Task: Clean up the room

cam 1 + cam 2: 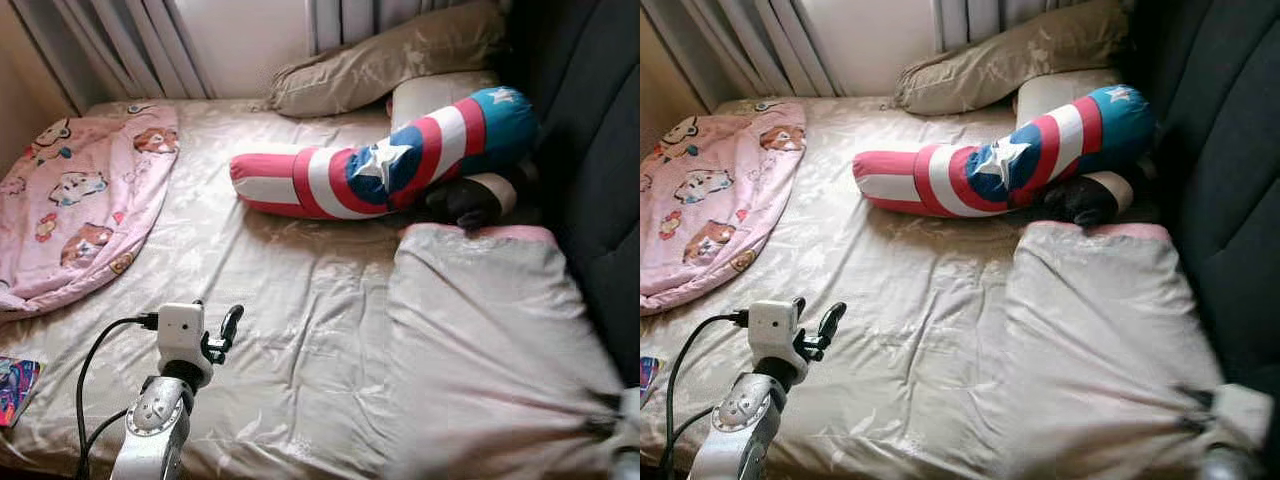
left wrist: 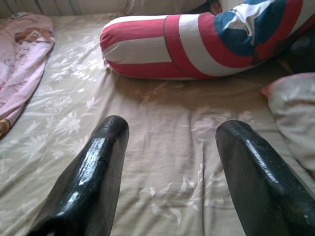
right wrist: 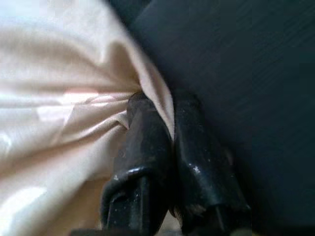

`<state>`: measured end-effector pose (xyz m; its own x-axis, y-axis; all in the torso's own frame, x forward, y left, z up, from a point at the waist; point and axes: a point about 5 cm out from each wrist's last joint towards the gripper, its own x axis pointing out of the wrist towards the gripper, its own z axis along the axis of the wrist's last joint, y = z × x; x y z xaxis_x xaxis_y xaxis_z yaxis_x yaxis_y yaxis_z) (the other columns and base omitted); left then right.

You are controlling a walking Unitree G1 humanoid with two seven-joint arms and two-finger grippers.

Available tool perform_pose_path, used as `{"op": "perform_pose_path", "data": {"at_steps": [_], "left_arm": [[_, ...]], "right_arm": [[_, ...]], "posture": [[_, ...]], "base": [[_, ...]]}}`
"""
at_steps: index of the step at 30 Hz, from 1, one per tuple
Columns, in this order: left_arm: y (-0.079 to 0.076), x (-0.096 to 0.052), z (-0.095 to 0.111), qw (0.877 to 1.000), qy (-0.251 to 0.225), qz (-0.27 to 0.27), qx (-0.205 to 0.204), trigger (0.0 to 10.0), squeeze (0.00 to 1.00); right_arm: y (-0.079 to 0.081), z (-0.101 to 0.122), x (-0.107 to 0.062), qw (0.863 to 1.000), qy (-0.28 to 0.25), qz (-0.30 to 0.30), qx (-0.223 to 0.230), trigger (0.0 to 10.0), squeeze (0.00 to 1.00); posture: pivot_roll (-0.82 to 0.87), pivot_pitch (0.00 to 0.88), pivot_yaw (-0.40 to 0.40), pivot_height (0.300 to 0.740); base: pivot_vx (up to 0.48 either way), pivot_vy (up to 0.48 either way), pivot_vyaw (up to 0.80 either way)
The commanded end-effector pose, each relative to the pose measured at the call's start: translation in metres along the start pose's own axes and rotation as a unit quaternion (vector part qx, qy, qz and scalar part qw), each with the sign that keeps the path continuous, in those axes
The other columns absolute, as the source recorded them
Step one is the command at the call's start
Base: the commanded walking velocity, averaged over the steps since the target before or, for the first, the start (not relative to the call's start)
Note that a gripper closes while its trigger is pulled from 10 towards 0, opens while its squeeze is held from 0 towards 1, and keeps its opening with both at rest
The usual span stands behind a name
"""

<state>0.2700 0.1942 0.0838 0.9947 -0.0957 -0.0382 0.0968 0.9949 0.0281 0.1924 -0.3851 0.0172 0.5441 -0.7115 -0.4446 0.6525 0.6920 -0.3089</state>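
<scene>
The robot stands at the side of a bed (image 1: 300,330) covered by a beige floral sheet, with the room's clutter spread across it. At the lower right of the head views the right gripper (image 3: 170,147) has its fingers pinched shut on a fold of the pale satin blanket (image 1: 480,340), the cloth caught between the two black fingers right against the dark upholstered panel (image 1: 590,170) that runs up the right edge of the frame. Radiating creases in the blanket converge on that lower-right corner, which suggests the fabric is being held taut there, probably so it can be drawn flat or folded; the corner itself is blurred, so the exact grip point is hard to make out.

The left gripper (image 1: 222,335) sits at the lower left of the frame, fingers spread apart and holding nothing, hovering well above the sheet and aimed toward the long red, white and blue star-patterned bolster (image 1: 390,160) in the upper middle. It looks positioned as the free helper, ready to take a second edge of the blanket.

A pink cartoon-print quilt (image 1: 80,200) lies crumpled at the upper left, a beige pillow (image 1: 390,55) rests at the top against the curtains (image 1: 130,45), and a colourful book (image 1: 15,388) sits at the far left edge, near the bed's corner. Tidying seems barely under way
</scene>
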Motion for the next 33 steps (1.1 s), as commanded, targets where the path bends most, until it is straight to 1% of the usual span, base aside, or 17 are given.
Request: {"op": "perform_pose_path", "data": {"at_steps": [1,4,9,10,12,14,15,16,17,24,25,26,27,28,29,30,33], "left_arm": [[0.006,-0.002,-0.003,1.000,0.006,0.011,0.004,10.0,0.00],[0.007,-0.003,-0.005,1.000,0.008,0.013,0.004,10.0,0.00],[0.006,-0.005,-0.007,1.000,0.012,0.013,0.005,10.0,0.00],[0.006,-0.004,-0.007,1.000,0.011,0.013,0.005,10.0,0.00],[0.005,-0.004,-0.007,1.000,0.010,0.013,0.005,10.0,0.00],[0.005,-0.004,-0.007,1.000,0.010,0.013,0.004,10.0,0.00],[0.005,-0.004,-0.008,1.000,0.010,0.013,0.004,10.0,0.00],[0.005,-0.004,-0.008,1.000,0.010,0.013,0.003,10.0,0.00],[0.005,-0.004,-0.009,1.000,0.011,0.013,0.003,10.0,0.00],[0.001,-0.004,-0.011,1.000,0.012,0.012,-0.001,10.0,0.00],[0.001,-0.004,-0.012,1.000,0.012,0.012,-0.001,10.0,0.00],[0.001,-0.003,-0.012,1.000,0.013,0.012,-0.002,10.0,0.00],[0.001,-0.003,-0.013,1.000,0.014,0.012,-0.003,10.0,0.00],[0.000,-0.003,-0.013,1.000,0.015,0.012,-0.003,10.0,0.00],[0.000,-0.003,-0.018,1.000,0.022,0.012,-0.011,10.0,0.00],[0.000,-0.003,-0.018,1.000,0.022,0.012,-0.011,10.0,0.00],[0.002,-0.003,-0.039,0.996,0.063,0.033,-0.048,10.0,0.00]], "right_arm": [[-0.027,0.016,0.004,0.998,-0.024,-0.058,0.020,0.0,0.00],[-0.030,0.018,0.005,0.997,-0.014,-0.057,0.039,0.0,0.00],[0.005,0.010,0.000,0.999,0.000,0.003,0.036,0.0,0.00],[0.009,0.007,-0.001,1.000,0.006,0.010,0.025,0.7,0.00],[0.012,0.001,-0.002,1.000,0.013,0.002,0.003,10.0,0.00],[0.013,0.001,-0.002,1.000,0.007,-0.001,-0.005,10.0,0.00],[0.014,0.004,-0.003,1.000,-0.005,-0.011,-0.012,10.0,0.13],[0.014,0.005,-0.003,1.000,-0.009,-0.014,-0.012,10.0,0.13],[0.017,0.010,-0.003,1.000,-0.026,-0.014,-0.010,10.0,1.00],[0.036,0.024,-0.005,0.997,-0.059,0.050,0.004,10.0,1.00],[0.043,0.027,-0.007,0.995,-0.073,0.071,-0.002,10.0,0.58],[0.048,0.028,-0.009,0.993,-0.081,0.084,-0.007,10.0,0.58],[0.054,0.029,-0.012,0.991,-0.090,0.100,-0.009,10.0,0.00],[0.058,0.030,-0.013,0.989,-0.095,0.110,-0.009,10.0,0.00],[0.079,0.029,-0.021,0.978,-0.108,0.179,0.010,10.0,0.00],[0.079,0.029,-0.021,0.978,-0.108,0.179,0.010,10.0,0.00],[0.128,0.001,-0.049,0.943,-0.091,0.321,-0.005,10.0,0.00]], "posture": [[0.05,0.102,0.022,0.740],[0.05,0.105,0.021,0.740],[0.05,0.109,0.022,0.740],[0.05,0.110,0.024,0.740],[0.06,0.111,0.025,0.740],[0.06,0.111,0.024,0.740],[0.06,0.111,0.023,0.740],[0.06,0.113,0.024,0.740],[0.06,0.113,0.024,0.740],[0.06,0.113,0.020,0.740],[0.05,0.113,0.019,0.740],[0.05,0.113,0.019,0.740],[0.05,0.113,0.019,0.740],[0.06,0.114,0.018,0.740],[0.06,0.114,0.018,0.740],[0.06,0.114,0.018,0.740],[0.05,0.107,0.023,0.740]], "base": [[0.000,0.000,0.00],[0.000,0.000,0.00],[0.000,0.000,0.00],[0.000,0.000,0.00],[0.000,0.000,0.00],[0.000,0.000,0.00],[0.000,0.000,0.00],[0.000,0.000,0.00],[0.000,0.000,0.00],[0.000,0.000,0.00],[0.000,0.000,0.00],[0.000,0.000,0.00],[0.000,0.000,0.00],[0.000,0.000,0.00],[0.000,0.000,0.00],[0.000,0.000,0.00],[0.000,0.000,0.00]]}}
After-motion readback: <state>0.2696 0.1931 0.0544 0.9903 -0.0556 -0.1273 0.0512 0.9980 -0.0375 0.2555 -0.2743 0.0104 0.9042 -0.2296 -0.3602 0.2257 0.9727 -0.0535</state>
